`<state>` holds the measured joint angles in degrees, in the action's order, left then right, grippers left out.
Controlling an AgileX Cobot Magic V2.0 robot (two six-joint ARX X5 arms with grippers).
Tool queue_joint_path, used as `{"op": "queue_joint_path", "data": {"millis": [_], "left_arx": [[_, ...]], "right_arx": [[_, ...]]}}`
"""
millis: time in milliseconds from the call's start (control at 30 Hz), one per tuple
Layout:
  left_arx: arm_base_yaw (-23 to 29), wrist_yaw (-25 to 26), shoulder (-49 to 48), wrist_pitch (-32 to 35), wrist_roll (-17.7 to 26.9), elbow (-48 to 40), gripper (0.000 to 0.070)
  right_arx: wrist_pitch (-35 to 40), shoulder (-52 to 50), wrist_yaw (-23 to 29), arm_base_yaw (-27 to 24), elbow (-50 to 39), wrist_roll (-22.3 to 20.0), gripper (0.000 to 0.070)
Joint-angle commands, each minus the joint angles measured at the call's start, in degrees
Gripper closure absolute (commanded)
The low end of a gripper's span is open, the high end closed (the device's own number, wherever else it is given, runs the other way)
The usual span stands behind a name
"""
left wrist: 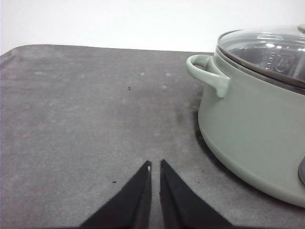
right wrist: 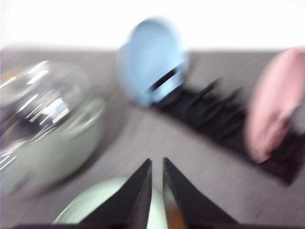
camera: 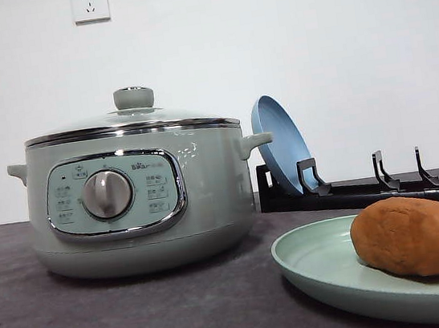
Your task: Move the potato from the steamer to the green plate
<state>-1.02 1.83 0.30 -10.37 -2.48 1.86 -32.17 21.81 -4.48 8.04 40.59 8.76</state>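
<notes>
One potato (camera: 416, 235) lay on green plate (camera: 318, 268); one steamer (camera: 139, 195) lidded; blue plate (camera: 280, 144) racked. Left gripper (left wrist: 155, 164), right gripper (right wrist: 157, 162) nearly closed, seemingly empty.

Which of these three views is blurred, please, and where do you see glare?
The right wrist view is smeared throughout: the blue plate and rack have soft edges. The front view is sharp, the potato casting a soft shadow on the green plate. The left wrist view is sharp, with glare on the steamer lid.

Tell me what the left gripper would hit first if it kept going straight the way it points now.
Likely nothing soon: the left gripper, fingers nearly together, points across bare grey table toward its far edge. The steamer sits off to one side of that line, though depth is hard to judge.
</notes>
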Motion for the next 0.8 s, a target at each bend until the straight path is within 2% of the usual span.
{"op": "queue_joint_path", "data": {"millis": [0, 100, 233, 467, 767], "left_arx": [[0.04, 0.07, -0.11, -0.37, 0.07, -1.17, 0.0675], [0.04, 0.07, -0.13, -0.37, 0.07, -1.17, 0.0675], [0.04, 0.07, -0.13, -0.37, 0.07, -1.17, 0.0675], [0.04, 0.07, -0.11, -0.37, 0.07, -1.17, 0.0675], [0.04, 0.07, -0.11, -0.37, 0.07, -1.17, 0.0675]], "right_arx": [[7.33, -2.42, -0.01, -2.62, -4.92, -0.28, 0.0668], [14.21, -7.02, 0.01, -6.70, -13.13, -1.23, 0.0668], [18.27, -12.31, 0.01, -9.71, -22.28, -4.03, 0.0668], [18.45, -18.61, 0.23, -11.27, -32.28, -6.26, 0.0668], [18.39, -19.92, 0.23, -11.35, -36.95, -8.25, 0.0668]]}}
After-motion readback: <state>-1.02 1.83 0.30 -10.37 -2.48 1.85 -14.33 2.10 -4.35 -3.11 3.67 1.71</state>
